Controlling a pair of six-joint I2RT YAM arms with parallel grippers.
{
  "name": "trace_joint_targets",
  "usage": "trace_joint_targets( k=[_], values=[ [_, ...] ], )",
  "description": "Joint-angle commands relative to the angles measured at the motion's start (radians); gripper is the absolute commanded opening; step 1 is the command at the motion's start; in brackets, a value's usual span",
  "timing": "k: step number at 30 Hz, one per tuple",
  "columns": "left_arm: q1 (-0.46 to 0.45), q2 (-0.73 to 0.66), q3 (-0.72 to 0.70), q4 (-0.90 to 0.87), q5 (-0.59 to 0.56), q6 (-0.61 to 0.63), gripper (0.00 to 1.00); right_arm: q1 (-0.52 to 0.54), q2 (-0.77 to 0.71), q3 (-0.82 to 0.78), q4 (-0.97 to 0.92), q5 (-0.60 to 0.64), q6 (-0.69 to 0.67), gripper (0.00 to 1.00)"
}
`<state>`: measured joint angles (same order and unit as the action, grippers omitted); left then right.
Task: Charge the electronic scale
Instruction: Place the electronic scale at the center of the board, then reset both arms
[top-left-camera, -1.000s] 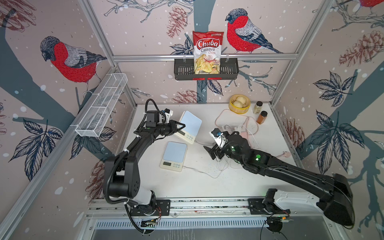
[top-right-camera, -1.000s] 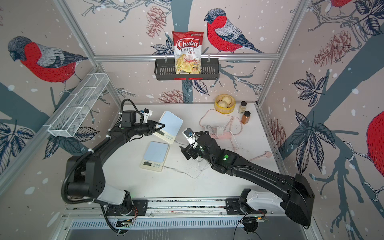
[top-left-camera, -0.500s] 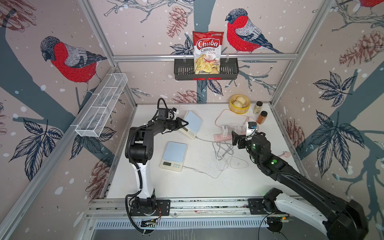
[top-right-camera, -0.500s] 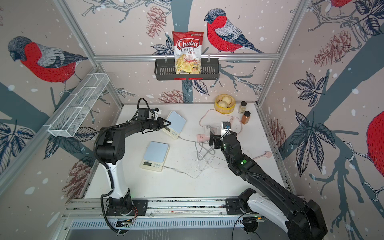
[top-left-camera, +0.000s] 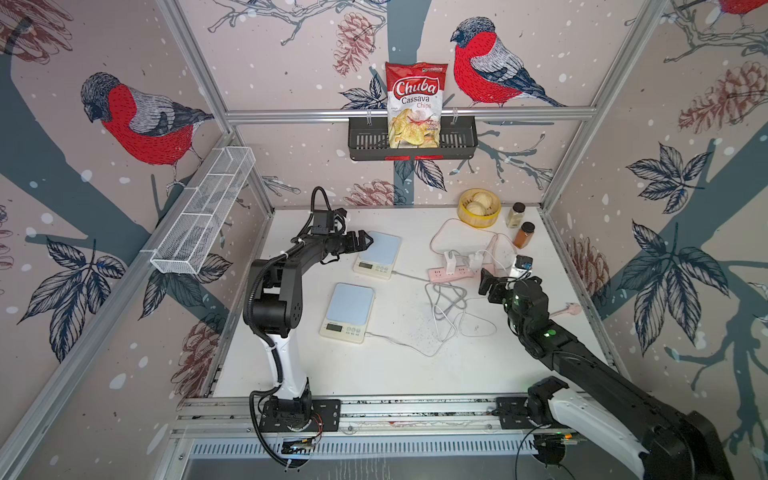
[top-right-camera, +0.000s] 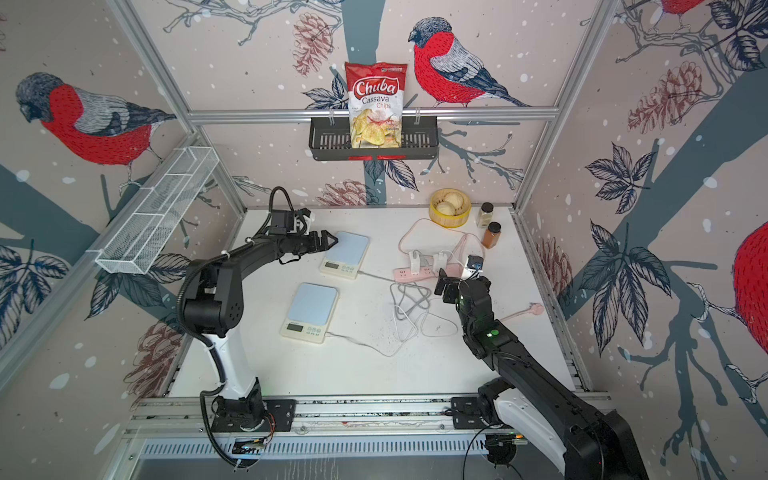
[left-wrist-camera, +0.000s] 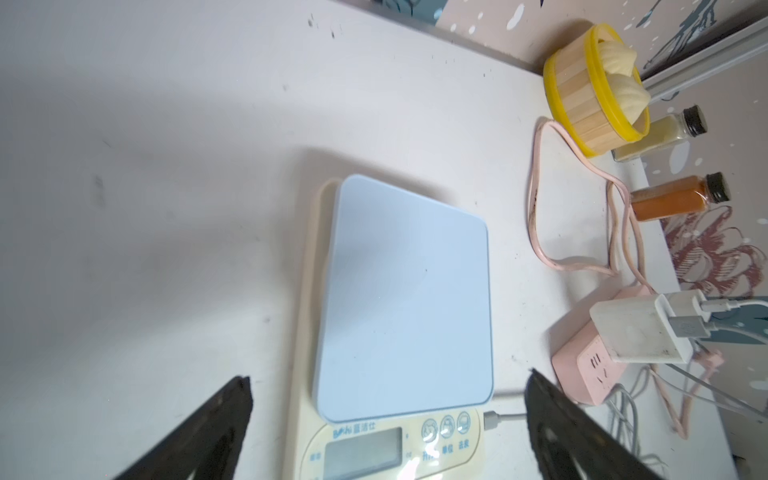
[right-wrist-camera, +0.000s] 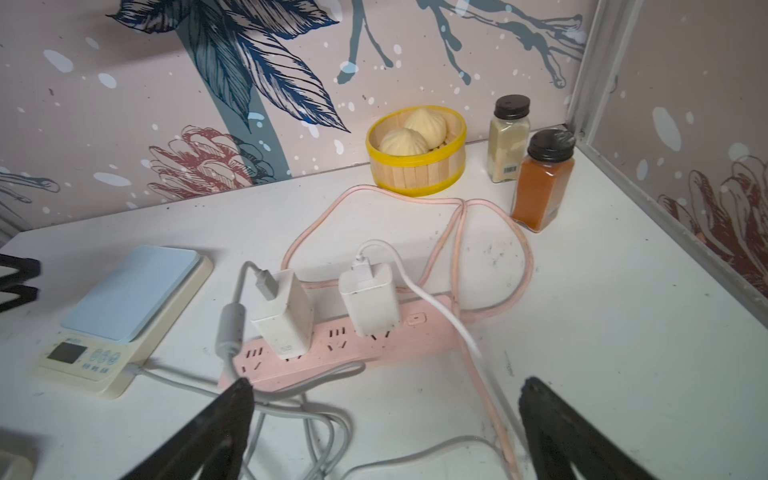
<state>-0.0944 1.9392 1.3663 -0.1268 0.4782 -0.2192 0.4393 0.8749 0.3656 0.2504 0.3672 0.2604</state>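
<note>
A red-and-white bag reading "Chuba Cassava Chips" (top-left-camera: 416, 104) is standing in a black slotted basket (top-left-camera: 365, 143) on the back wall, above a white tabletop (top-left-camera: 374, 374) where two kitchen scales are lying. The farther cream-bodied electronic scale with a pale blue square platform (top-left-camera: 377, 253) is sitting towards the back left of the tabletop. Its long axis is running front to back on a slight slant, and its display end is facing the front rail. Blue Chinese lettering beside the blank display is showing in the left wrist view, too blurred to read surely. A grey cable (left-wrist-camera: 505, 415) is meeting the scale's side by the buttons. The left claw (top-left-camera: 365, 240) is hovering above this scale's left edge, spread wide and holding nothing. The right claw (top-left-camera: 485, 282) is hanging wide open and empty just in front of a pink power strip (top-left-camera: 451, 272), which is carrying two white chargers (right-wrist-camera: 282, 320). A matching second scale (top-left-camera: 349, 309) is lying nearer the front.
</note>
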Motion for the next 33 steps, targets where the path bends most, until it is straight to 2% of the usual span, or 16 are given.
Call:
trace_joint_targets(
  k=[1, 4, 8, 14, 18, 22, 24, 28, 31, 33],
  values=[
    [-0.004, -0.054, 0.017, -0.019, -0.172, 0.091, 0.98, -0.080, -0.006, -0.059, 0.171, 0.018, -0.058, 1.00],
    [-0.038, -0.132, -0.047, 0.029, -0.316, 0.149, 0.98, -0.253, -0.011, -0.095, 0.227, -0.084, -0.035, 0.99],
    [-0.053, -0.252, -0.199, 0.151, -0.480, 0.199, 0.99, -0.408, -0.006, -0.184, 0.394, -0.116, -0.010, 0.99],
    [-0.050, -0.536, -0.723, 0.580, -0.628, 0.325, 0.99, -0.432, 0.034, -0.290, 0.610, -0.111, -0.056, 0.99],
    [-0.037, -0.622, -0.926, 0.741, -0.720, 0.303, 0.99, -0.427, 0.111, -0.362, 0.806, -0.073, -0.090, 0.99],
    [-0.002, -0.620, -1.057, 0.949, -0.679, 0.245, 0.98, -0.427, 0.244, -0.350, 0.959, -0.076, -0.133, 0.99],
    [0.002, -0.617, -1.063, 0.985, -0.653, 0.265, 0.98, -0.427, 0.321, -0.332, 1.034, -0.095, -0.149, 0.99],
    [0.018, -0.584, -1.113, 1.177, -0.603, 0.273, 0.98, -0.429, 0.508, -0.283, 1.117, -0.117, -0.137, 0.99],
    [0.021, -0.505, -1.139, 1.304, -0.575, 0.292, 0.98, -0.425, 0.661, -0.302, 1.338, -0.119, -0.155, 1.00],
    [0.025, -0.459, -1.141, 1.346, -0.580, 0.285, 0.97, -0.419, 0.629, -0.276, 1.246, -0.114, -0.153, 1.00]
  ],
)
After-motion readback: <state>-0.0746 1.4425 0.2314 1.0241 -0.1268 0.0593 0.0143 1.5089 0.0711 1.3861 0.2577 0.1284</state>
